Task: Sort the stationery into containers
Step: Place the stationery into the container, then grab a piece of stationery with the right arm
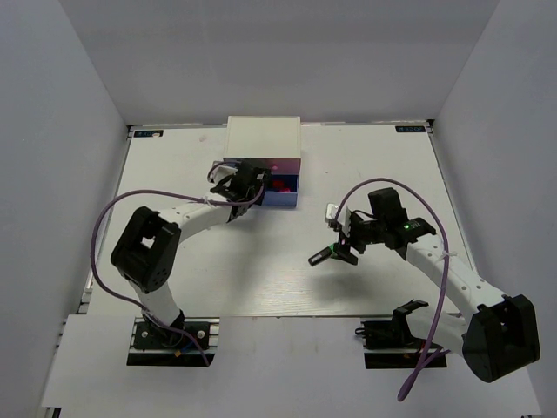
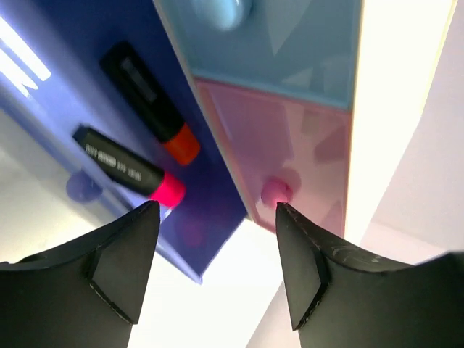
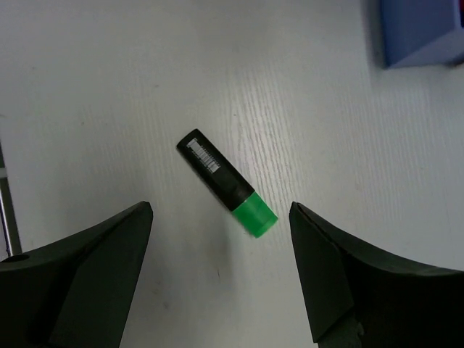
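Two arms: bolted side by side at the near edge of the surface (image 1: 392, 174), both bent toward the white chest (image 1: 263, 139) at the far side.
Left arm: elbow folded out to the chest's front left, forearm slanting up to the chest's front, wrist over the pulled-out dark blue drawer (image 2: 210, 174).
Left pincer (image 2: 216, 206): released, jaws apart with nothing between them, hanging just in front of the chest at the drawer's edge.
Right arm: rises from its base, elbow high, wrist tipped down to the chest's front right.
Right pincer (image 3: 221, 206): released, jaws spread wide over the green-capped highlighter (image 3: 227, 183), with no contact visible.
Green-capped highlighter: flat on the surface, well apart from the chest; short black barrel, white label, blunt green cap.
Orange-capped highlighter (image 2: 152, 101): lying inside the chest's dark blue drawer.
Pink-capped highlighter (image 2: 130, 167): same drawer, beside the orange one and not touching it.
Light blue drawer (image 2: 290, 51): glossy, translucent front in the chest, round knob in its own colour.
Pink drawer (image 2: 283, 138): next to the light blue one, same glossy plastic, round pink knob.
Chest shell: plain white box with square edges.
Surface texture: white with a fine ribbed grain.
Fingers (image 3: 94, 268): matt black, wedge-shaped.
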Controlling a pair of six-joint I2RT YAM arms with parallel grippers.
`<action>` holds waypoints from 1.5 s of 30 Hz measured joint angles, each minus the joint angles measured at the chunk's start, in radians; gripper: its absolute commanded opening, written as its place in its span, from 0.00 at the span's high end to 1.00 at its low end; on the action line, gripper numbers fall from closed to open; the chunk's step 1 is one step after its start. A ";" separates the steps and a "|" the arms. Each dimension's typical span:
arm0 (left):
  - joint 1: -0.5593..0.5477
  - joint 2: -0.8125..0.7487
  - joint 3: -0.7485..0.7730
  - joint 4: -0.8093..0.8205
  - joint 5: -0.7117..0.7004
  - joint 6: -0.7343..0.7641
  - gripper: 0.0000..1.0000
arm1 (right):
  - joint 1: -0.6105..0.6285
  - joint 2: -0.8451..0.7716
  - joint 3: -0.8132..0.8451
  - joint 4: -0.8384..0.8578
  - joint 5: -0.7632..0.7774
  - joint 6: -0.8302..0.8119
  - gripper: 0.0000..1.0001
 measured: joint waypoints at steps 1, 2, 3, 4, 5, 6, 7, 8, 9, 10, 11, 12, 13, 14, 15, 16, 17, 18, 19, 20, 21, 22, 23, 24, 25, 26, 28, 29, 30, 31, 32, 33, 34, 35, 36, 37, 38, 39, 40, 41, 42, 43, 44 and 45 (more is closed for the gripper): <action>0.000 -0.014 -0.016 0.011 0.011 0.003 0.26 | 0.000 0.000 0.000 -0.018 -0.019 -0.034 0.18; -0.002 -0.035 -0.037 0.023 0.022 0.003 0.28 | 0.001 0.000 0.000 -0.036 -0.041 -0.074 0.20; -0.003 -0.059 -0.058 0.030 0.035 0.005 0.33 | 0.001 0.000 -0.001 -0.050 -0.056 -0.110 0.22; -0.005 -0.085 -0.079 0.038 0.047 0.008 0.36 | 0.001 0.000 -0.002 -0.062 -0.069 -0.141 0.24; -0.006 -0.113 -0.101 0.052 0.059 0.013 0.39 | 0.002 0.003 -0.002 -0.074 -0.082 -0.175 0.32; -0.006 -0.134 -0.116 0.062 0.070 0.020 0.45 | 0.002 0.008 -0.002 -0.083 -0.092 -0.208 0.35; -0.007 -0.171 -0.145 0.068 0.084 0.026 0.48 | 0.002 0.017 -0.002 -0.093 -0.103 -0.243 0.38; -0.007 -0.206 -0.170 0.074 0.095 0.037 0.51 | 0.002 0.032 -0.001 -0.105 -0.113 -0.276 0.48; -0.007 -0.239 -0.193 0.076 0.105 0.048 0.55 | 0.002 0.052 -0.001 -0.116 -0.121 -0.310 0.53; -0.007 -0.278 -0.221 0.081 0.117 0.063 0.65 | 0.002 0.073 0.000 -0.128 -0.126 -0.340 0.56; -0.007 -0.322 -0.254 0.080 0.129 0.077 0.71 | 0.003 0.099 0.001 -0.139 -0.128 -0.372 0.56; -0.008 -0.366 -0.287 0.078 0.136 0.087 0.77 | 0.004 0.123 0.002 -0.150 -0.129 -0.401 0.54; -0.008 -0.422 -0.330 0.073 0.145 0.105 0.82 | 0.006 0.148 0.003 -0.161 -0.129 -0.430 0.51; -0.008 -0.470 -0.363 0.064 0.150 0.116 0.82 | 0.009 0.170 0.008 -0.169 -0.126 -0.452 0.47; -0.008 -0.523 -0.407 0.058 0.157 0.134 0.80 | 0.012 0.193 0.014 -0.173 -0.120 -0.473 0.40; -0.008 -0.583 -0.451 0.047 0.163 0.150 0.72 | 0.016 0.213 0.020 -0.174 -0.114 -0.489 0.39; -0.008 -0.636 -0.494 0.039 0.165 0.164 0.65 | 0.021 0.229 0.028 -0.173 -0.107 -0.503 0.37; -0.008 -0.693 -0.537 0.024 0.169 0.177 0.57 | 0.026 0.245 0.036 -0.171 -0.098 -0.514 0.34; -0.008 -0.747 -0.578 0.007 0.170 0.189 0.42 | 0.032 0.258 0.045 -0.171 -0.087 -0.523 0.33; -0.008 -0.797 -0.612 -0.016 0.173 0.204 0.37 | 0.038 0.272 0.053 -0.169 -0.076 -0.532 0.33; -0.008 -0.842 -0.643 -0.029 0.181 0.211 0.34 | 0.045 0.286 0.063 -0.166 -0.065 -0.538 0.31; -0.008 -0.879 -0.665 -0.046 0.184 0.217 0.32 | 0.049 0.298 0.071 -0.164 -0.055 -0.540 0.31; -0.008 -0.919 -0.692 -0.060 0.195 0.223 0.31 | 0.055 0.312 0.080 -0.161 -0.045 -0.542 0.31; -0.008 -0.960 -0.718 -0.073 0.204 0.229 0.31 | 0.062 0.325 0.091 -0.157 -0.033 -0.543 0.31; -0.008 -0.996 -0.740 -0.088 0.214 0.234 0.31 | 0.068 0.337 0.098 -0.151 -0.021 -0.544 0.31; -0.008 -1.032 -0.760 -0.101 0.222 0.239 0.30 | 0.074 0.351 0.106 -0.145 -0.009 -0.545 0.31; -0.008 -1.100 -0.794 -0.133 0.237 0.245 0.29 | 0.086 0.375 0.120 -0.138 0.012 -0.547 0.31; -0.008 -1.127 -0.803 -0.149 0.241 0.247 0.28 | 0.091 0.386 0.124 -0.137 0.023 -0.550 0.32; -0.008 -1.151 -0.807 -0.169 0.244 0.248 0.27 | 0.100 0.397 0.126 -0.134 0.036 -0.557 0.32; -0.008 -1.183 -0.807 -0.192 0.243 0.250 0.27 | 0.105 0.407 0.126 -0.134 0.048 -0.563 0.34; -0.008 -1.205 -0.807 -0.203 0.243 0.251 0.27 | 0.108 0.414 0.126 -0.135 0.057 -0.568 0.34; -0.008 -1.225 -0.807 -0.217 0.242 0.251 0.27 | 0.112 0.422 0.126 -0.134 0.068 -0.572 0.34; -0.008 -1.242 -0.807 -0.230 0.241 0.252 0.27 | 0.115 0.430 0.126 -0.134 0.076 -0.576 0.35; -0.008 -1.253 -0.807 -0.241 0.238 0.253 0.27 | 0.119 0.438 0.126 -0.135 0.085 -0.580 0.35; -0.008 -1.262 -0.807 -0.252 0.237 0.254 0.27 | 0.121 0.444 0.126 -0.134 0.092 -0.583 0.35; -0.008 -1.266 -0.807 -0.261 0.236 0.254 0.27 | 0.125 0.451 0.126 -0.134 0.101 -0.585 0.37; -0.008 -1.268 -0.807 -0.268 0.235 0.255 0.27 | 0.126 0.456 0.126 -0.134 0.106 -0.586 0.37; -0.008 -1.268 -0.807 -0.274 0.234 0.255 0.27 | 0.127 0.462 0.126 -0.134 0.112 -0.586 0.37; -0.008 -1.268 -0.807 -0.279 0.233 0.256 0.27 | 0.129 0.467 0.126 -0.133 0.118 -0.586 0.38; -0.008 -1.268 -0.807 -0.283 0.233 0.256 0.27 | 0.131 0.472 0.126 -0.132 0.121 -0.586 0.40; -0.008 -1.269 -0.807 -0.288 0.233 0.256 0.27 | 0.133 0.478 0.126 -0.127 0.123 -0.585 0.41; -0.008 -1.269 -0.807 -0.291 0.233 0.257 0.27 | 0.133 0.481 0.129 -0.127 0.123 -0.585 0.41; -0.008 -1.268 -0.807 -0.294 0.233 0.257 0.27 | 0.134 0.483 0.131 -0.125 0.127 -0.585 0.45; -0.008 -1.267 -0.807 -0.295 0.233 0.257 0.27 | 0.135 0.487 0.135 -0.126 0.128 -0.586 0.47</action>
